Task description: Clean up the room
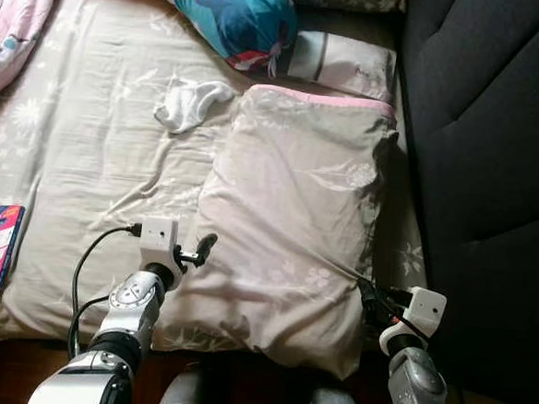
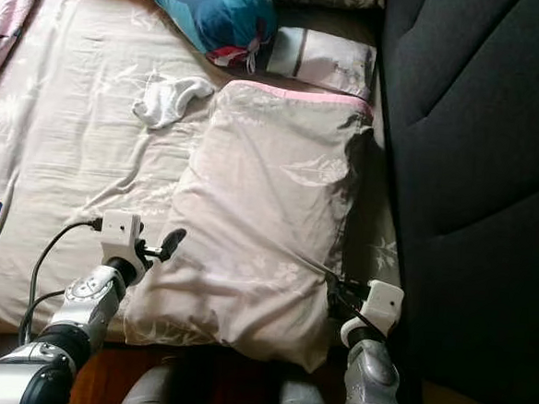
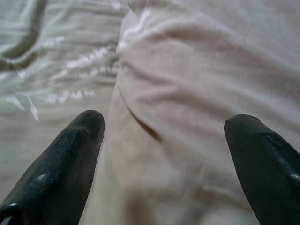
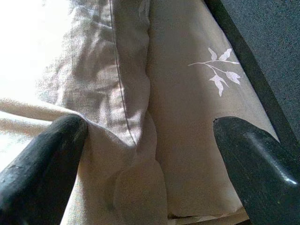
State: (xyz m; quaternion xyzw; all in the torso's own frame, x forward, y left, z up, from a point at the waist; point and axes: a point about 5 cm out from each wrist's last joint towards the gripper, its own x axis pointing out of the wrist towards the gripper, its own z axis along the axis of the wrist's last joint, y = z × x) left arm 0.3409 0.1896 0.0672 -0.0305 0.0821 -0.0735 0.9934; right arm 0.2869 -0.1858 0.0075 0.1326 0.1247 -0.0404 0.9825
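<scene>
The left gripper (image 3: pixel 164 126) has its two black fingers (image 3: pixel 61 164) spread wide apart, one at about seven o'clock and the other at about four o'clock. Between and beyond them lies the beige pillow (image 3: pixel 201 93), its creased edge running from twelve o'clock down toward six. At nine to eleven o'clock is the wrinkled bedsheet (image 3: pixel 51 70) with pale leaf prints.

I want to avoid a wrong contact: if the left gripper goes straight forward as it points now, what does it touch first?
Most likely the big beige pillow. The left gripper is open at the pillow's left edge, and the wrist view looks right along that edge, with the bed sheet beside it. Depth is unclear, so it might graze the sheet.
</scene>
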